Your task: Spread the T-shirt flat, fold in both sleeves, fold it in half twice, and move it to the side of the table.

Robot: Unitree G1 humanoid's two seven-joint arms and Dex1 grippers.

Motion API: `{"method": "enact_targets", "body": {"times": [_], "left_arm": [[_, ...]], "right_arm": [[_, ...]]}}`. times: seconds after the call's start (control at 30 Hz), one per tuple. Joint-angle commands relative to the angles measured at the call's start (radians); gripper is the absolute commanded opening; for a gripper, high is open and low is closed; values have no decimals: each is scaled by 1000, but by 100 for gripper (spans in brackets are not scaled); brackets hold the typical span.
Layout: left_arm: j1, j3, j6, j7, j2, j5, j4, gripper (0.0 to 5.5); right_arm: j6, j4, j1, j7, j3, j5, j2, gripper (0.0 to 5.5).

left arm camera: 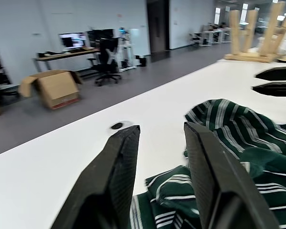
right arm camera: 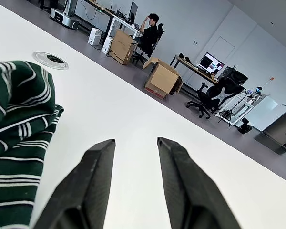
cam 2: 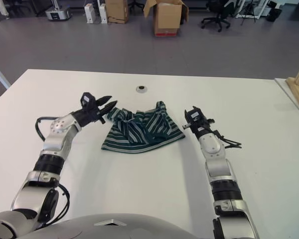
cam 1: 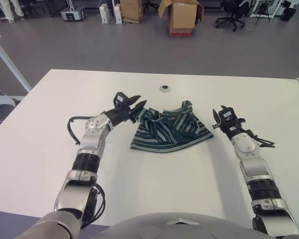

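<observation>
Counting one crumpled T-shirt (cam 1: 169, 129) on one table (cam 1: 45, 124), we see left gripper (cam 1: 141, 103) and right gripper (cam 1: 218, 111) flanking it, fingers spread.

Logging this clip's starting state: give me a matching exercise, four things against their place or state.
Things:
1. T-shirt
2. left pincer
3. right pincer
4. round disc

States:
A. open, apart from the T-shirt
B. crumpled in a heap
C. lies beyond the T-shirt, farther from the robot
D. open, at the T-shirt's edge

Pairs: 1-B; 2-D; 3-A; 4-C
</observation>
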Motion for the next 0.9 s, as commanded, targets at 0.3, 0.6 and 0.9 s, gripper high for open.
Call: {"method": "enact_targets", "body": {"times": [0.3,0.6,0.9], "left_arm": [[-197,-165,-113,-305,37,135,276,170],[-258,-238,-394,-155,32,342,518,152],[-262,-237,-502,-98,32,383,565,3]], "right_arm": [[-16,28,-25,-19,8,-5,22,168],[-24,40,-40,-19,8,-8,26,168],[-95,71,-69,71,47,-63,-88,168]]}}
